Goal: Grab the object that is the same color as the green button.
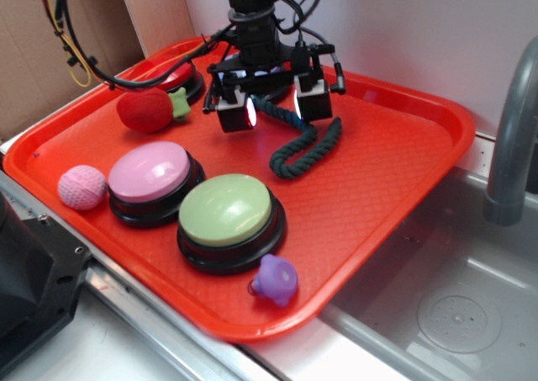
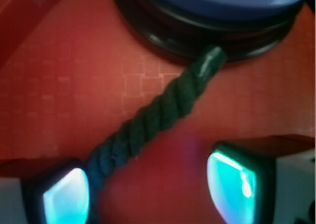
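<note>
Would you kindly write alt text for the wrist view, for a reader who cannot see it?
A dark green twisted rope lies diagonally on a red tray, running from beside the left pad of the open hand up to the black base of a lavender domed button. Both pads glow teal at the bottom corners.

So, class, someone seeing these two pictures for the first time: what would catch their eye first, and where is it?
Probably the bright red tray beside a steel sink, with two big domed buttons near its front: a pink button and a green button. Next, the black gripper at the back, open, its glowing pads straddling a dark green rope. In the wrist view the rope runs diagonally between the pads.
</note>
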Tool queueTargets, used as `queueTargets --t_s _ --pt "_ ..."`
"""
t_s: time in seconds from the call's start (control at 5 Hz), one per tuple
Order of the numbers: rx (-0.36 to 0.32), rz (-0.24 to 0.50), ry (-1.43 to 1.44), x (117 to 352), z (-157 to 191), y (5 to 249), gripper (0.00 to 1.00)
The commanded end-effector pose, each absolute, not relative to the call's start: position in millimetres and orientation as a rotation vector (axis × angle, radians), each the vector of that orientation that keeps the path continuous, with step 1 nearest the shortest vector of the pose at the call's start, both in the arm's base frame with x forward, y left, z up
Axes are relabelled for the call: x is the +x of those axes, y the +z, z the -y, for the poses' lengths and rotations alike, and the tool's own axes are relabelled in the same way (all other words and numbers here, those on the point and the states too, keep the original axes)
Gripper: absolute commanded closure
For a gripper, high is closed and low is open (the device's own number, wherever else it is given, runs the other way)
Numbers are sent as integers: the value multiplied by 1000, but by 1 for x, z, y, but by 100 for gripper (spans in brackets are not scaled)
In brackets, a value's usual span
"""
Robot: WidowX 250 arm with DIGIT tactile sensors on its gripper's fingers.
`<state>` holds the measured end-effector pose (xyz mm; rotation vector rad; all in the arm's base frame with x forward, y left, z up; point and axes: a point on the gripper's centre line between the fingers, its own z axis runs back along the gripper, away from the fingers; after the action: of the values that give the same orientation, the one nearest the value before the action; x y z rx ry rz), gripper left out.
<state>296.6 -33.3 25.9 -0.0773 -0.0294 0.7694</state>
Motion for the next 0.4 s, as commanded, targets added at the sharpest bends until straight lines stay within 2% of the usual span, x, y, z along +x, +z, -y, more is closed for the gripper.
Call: queueTargets --t_s 0.0,0.2 --pt "-77 53 750 299 47 22 0" --pt "-74 49 746 300 47 20 0"
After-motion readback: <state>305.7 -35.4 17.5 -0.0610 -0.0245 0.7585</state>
